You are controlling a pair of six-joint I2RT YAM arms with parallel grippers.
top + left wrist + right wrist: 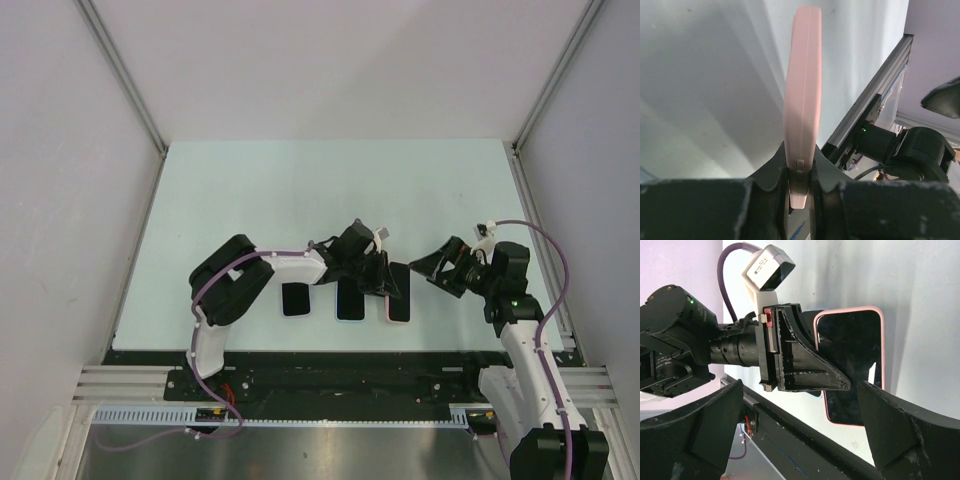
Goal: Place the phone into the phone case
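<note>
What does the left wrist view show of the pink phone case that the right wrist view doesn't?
Left wrist only: the pink phone case seen edge-on as a thin strip, pinched at its lower end by the left tool.
Right wrist only: the case's broad side, a dark face inside a pink rim; the left arm's wrist camera above it; and the right tool open, holding nothing.
Both: the same case, gripped by the left tool above the pale table.

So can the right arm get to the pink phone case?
Probably yes. The right gripper has its jaws wide open and faces the pink phone case, with nothing between them. The left gripper pinches just one edge, so the rest looks free.
</note>
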